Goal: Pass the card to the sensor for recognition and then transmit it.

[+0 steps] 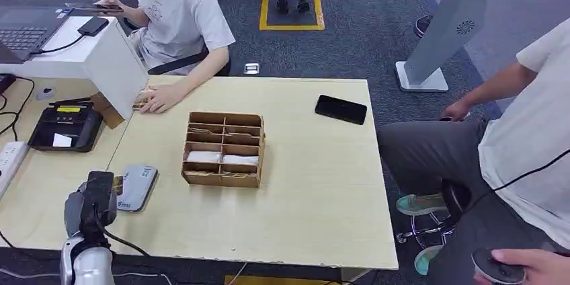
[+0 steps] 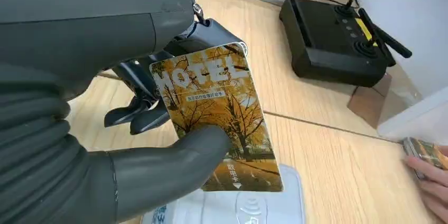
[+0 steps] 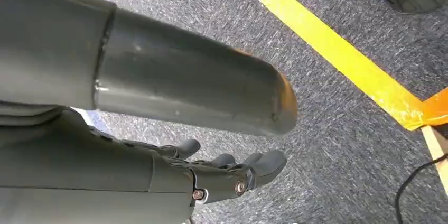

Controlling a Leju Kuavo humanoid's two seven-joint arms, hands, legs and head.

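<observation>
Holding the card (image 2: pixel 216 118) face-out between its thick thumb and darker fingers, the left robot hand (image 1: pixel 94 197) keeps it near the desk's (image 1: pixel 316 184) front left edge, just beside the grey sensor (image 1: pixel 138 186). That pinch leaves the card's flat side free, which I judge suits presenting it to the reader's pad. In the left wrist view the card's lower edge overlaps the sensor (image 2: pixel 248 208), though whether it touches or hovers just above is hard to tell from this angle.

The head view gives the layout: a cardboard organizer (image 1: pixel 224 149) stands mid-desk, a black phone (image 1: pixel 341 109) lies farther right, and a person's hand (image 1: pixel 158 99) rests on the far side, perhaps ready to receive the card. The wrist view adds what the head view cannot, namely the yellow autumn print and the word MOTEL.

The right robot hand (image 3: pixel 232 174) hangs over the carpet, grasping nothing, fingers loosely apart.
</observation>
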